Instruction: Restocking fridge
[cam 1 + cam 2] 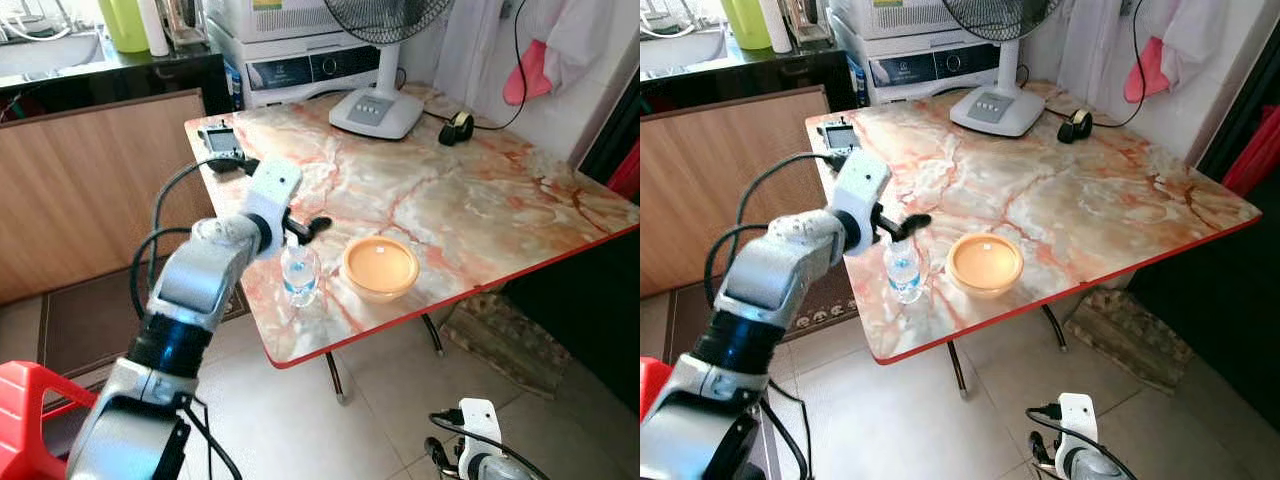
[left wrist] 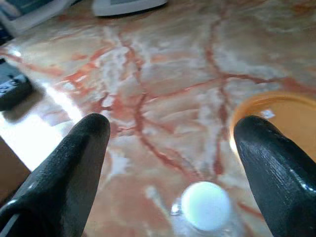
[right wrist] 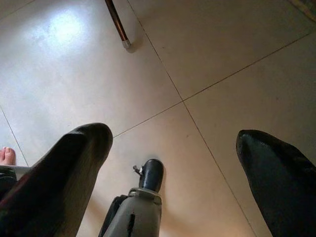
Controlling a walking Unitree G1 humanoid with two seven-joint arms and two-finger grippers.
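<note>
Left eye view: orange bowl (image 1: 380, 267) beside water bottle (image 1: 299, 275), apparently apart.

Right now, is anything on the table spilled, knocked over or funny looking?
Nothing is spilled or knocked over. The small clear plastic water bottle stands upright near the marble-patterned table's red edge, beside the round orange bowl. The left gripper hangs open above the bottle's white cap. The right gripper hangs open over the floor.
</note>
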